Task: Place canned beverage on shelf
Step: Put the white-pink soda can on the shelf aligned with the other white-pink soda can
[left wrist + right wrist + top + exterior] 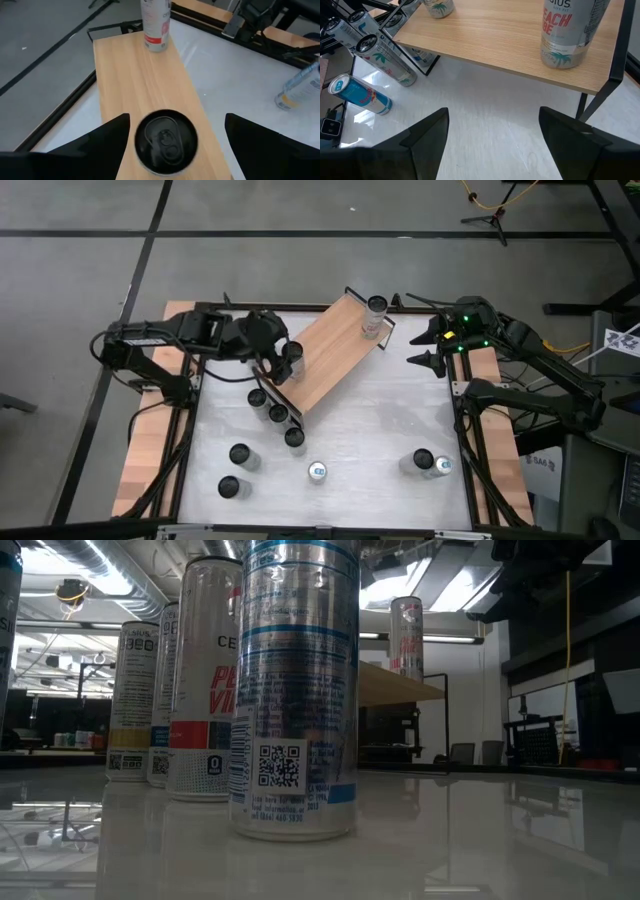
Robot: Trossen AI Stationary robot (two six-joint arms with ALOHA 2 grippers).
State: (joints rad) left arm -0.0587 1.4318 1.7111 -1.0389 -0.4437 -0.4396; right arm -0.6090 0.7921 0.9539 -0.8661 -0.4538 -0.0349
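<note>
The shelf [335, 352], a light-brown wooden board with thin black frame ends, lies diagonally across the far half of the white table [380, 430], one end toward the left arm and the other toward the far right corner. Two cans stand upright on it. A dark-topped can [165, 142] stands at the shelf's left end, between the fingers of the left gripper [287, 360]; the jaws are spread wide on either side of it, with clear gaps, so nothing is clamped. A silver can with red lettering [375, 315] stands at the opposite end, close to the black frame.

The right gripper [425, 345] hovers beside that far-right end of the shelf, near the silver can; its jaws stand apart and hold nothing.

Just off the shelf's near edge, a short row of three dark-topped cans [276, 412] stands on the table. Nearer the front edge are two more dark-topped cans [236, 470], a blue-topped can [318, 471] near the middle, and a pair of cans [431, 464] toward the right side. In the low view the blue-banded can [295, 690] fills the foreground.
</note>
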